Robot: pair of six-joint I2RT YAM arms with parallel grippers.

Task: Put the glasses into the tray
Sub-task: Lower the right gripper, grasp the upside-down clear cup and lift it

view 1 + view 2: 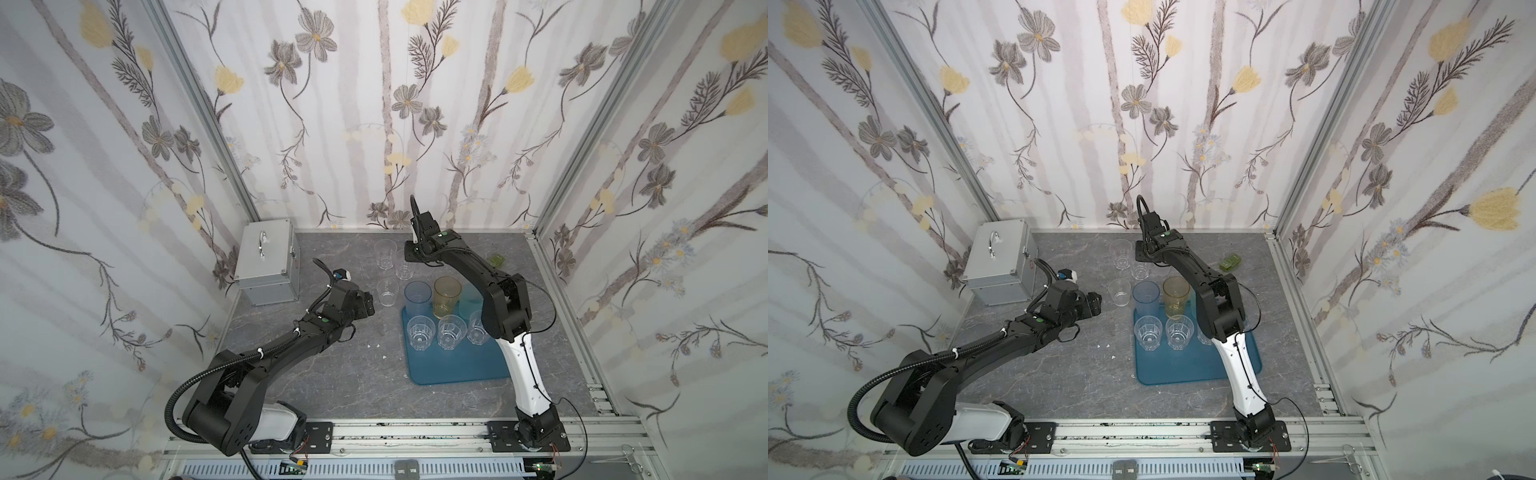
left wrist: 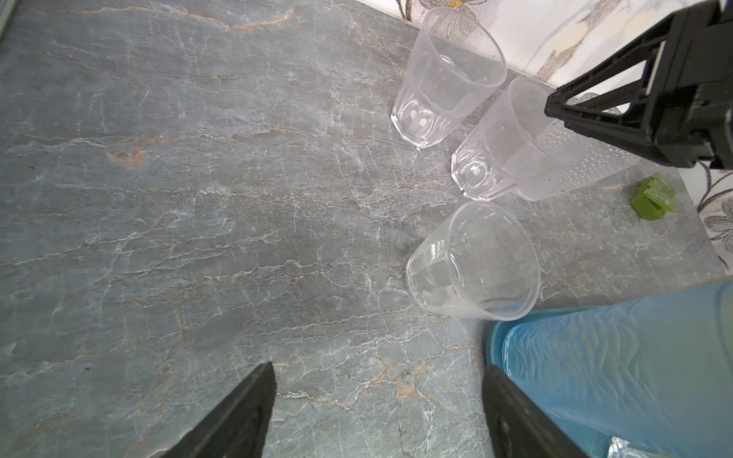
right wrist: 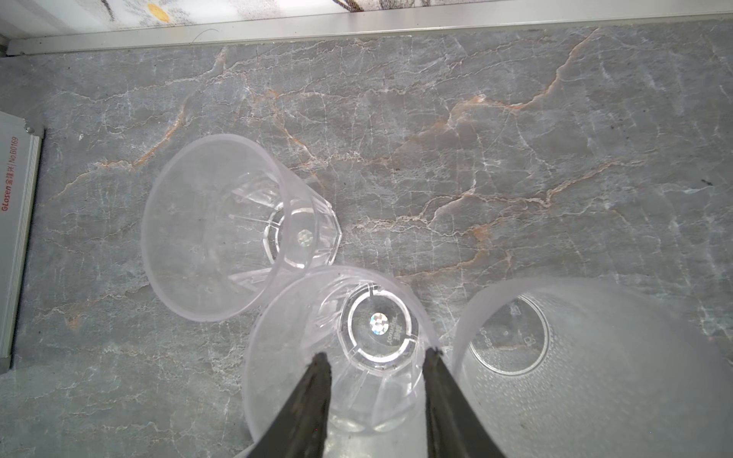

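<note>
Got right hand (image 3: 375, 353) half-spread over a faceted clear glass (image 3: 377, 325), one finger inside the rim, not pinching. Left hand (image 2: 378, 366) wide apart, empty. Glass standing on the worktop (image 1: 332, 374), just behind the teal tray (image 1: 449, 365).

The tray (image 1: 453, 368) lies on the right half of the desk (image 1: 332, 374). Six glasses stand in it, three in a back row (image 1: 447, 296) and three in a front row (image 1: 451, 332). Just left of the tray's back corner, a lone glass (image 1: 387, 293) stands on the desk. The left claw (image 2: 378, 365) is near it, on its left.

Behind the tray, three more glasses stand close together on the desk. The far glass (image 3: 214, 226) is nearest the back wall. The middle glass (image 3: 341, 349) is right under the right claw (image 3: 377, 355). A third glass (image 3: 555, 357) stands just beside the middle one.

A box (image 1: 266, 262) sits in the back left corner. A small thing (image 1: 496, 261) lies behind the tray, on the right.
</note>
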